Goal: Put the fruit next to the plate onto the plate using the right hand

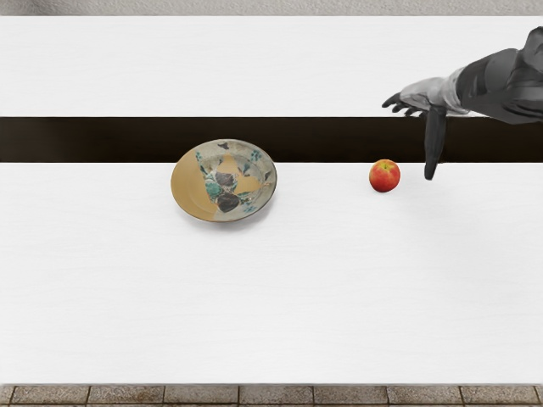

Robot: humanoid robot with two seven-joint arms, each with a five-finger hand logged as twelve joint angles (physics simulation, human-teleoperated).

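Your right hand (428,95) hovers over the table's (271,288) far edge, fingers spread, one pointing down, holding nothing. The apple (384,175) lies just beside it, well apart from the plate (182,182).

Bright, even light falls from overhead. The white matte table top (271,288) is washed nearly featureless. The shallow ochre ceramic plate with painted motifs (188,182) casts a thin soft shadow along its rim from 4 to 7 o'clock. The small red-and-yellow round apple (384,175) shades faintly at 6 o'clock. A black band (85,140) crosses from 9 to 3 o'clock. Edges read crisp, and table lines run straight to the corners.
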